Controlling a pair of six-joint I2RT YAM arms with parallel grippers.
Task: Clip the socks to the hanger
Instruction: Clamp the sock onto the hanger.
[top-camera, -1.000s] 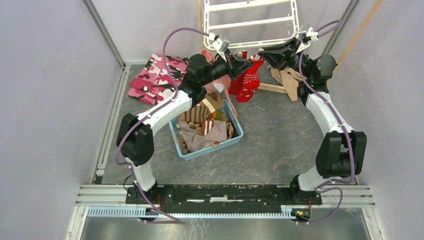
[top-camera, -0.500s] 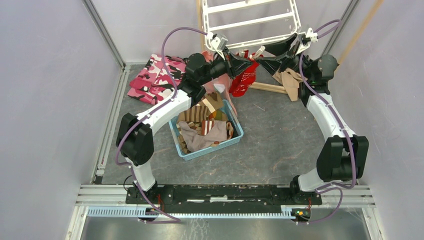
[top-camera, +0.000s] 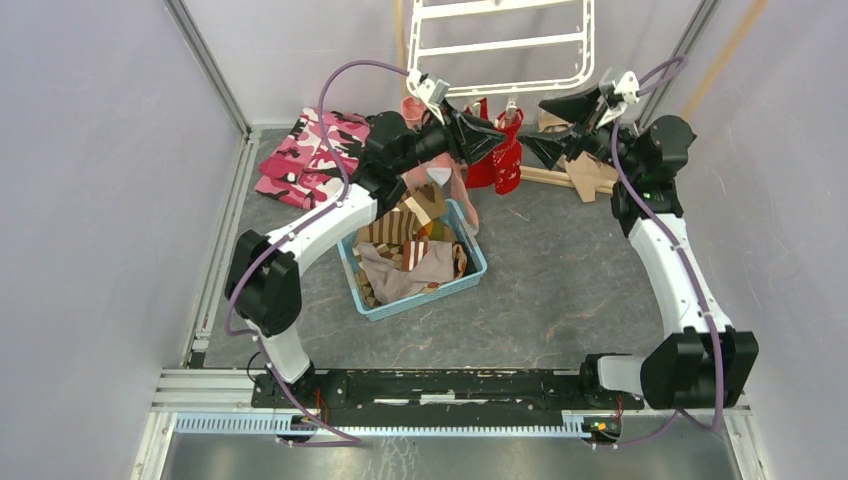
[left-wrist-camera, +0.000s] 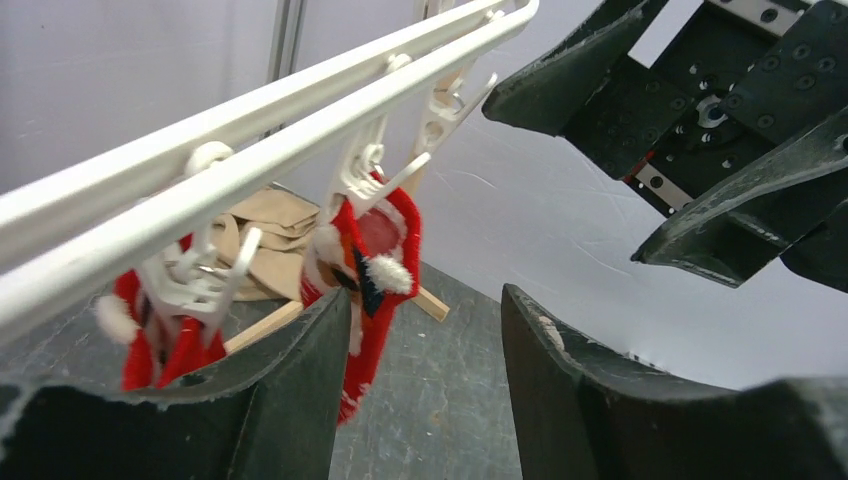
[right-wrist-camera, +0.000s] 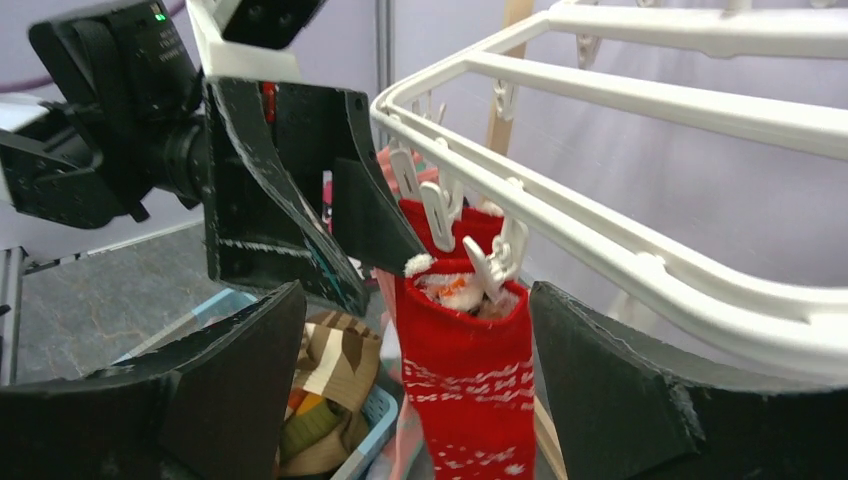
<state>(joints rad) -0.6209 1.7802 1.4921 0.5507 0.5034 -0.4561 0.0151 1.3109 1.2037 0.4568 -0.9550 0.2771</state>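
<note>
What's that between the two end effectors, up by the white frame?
A red sock, clipped to the hanger, hangs between the left end effector and right end effector; the right wrist view shows it best.

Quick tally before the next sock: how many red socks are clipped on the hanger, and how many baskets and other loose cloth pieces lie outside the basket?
red socks clipped on the hanger: 2
blue basket: 1
pink camouflage garment: 1
tan cloth: 1
Total: 5
</note>
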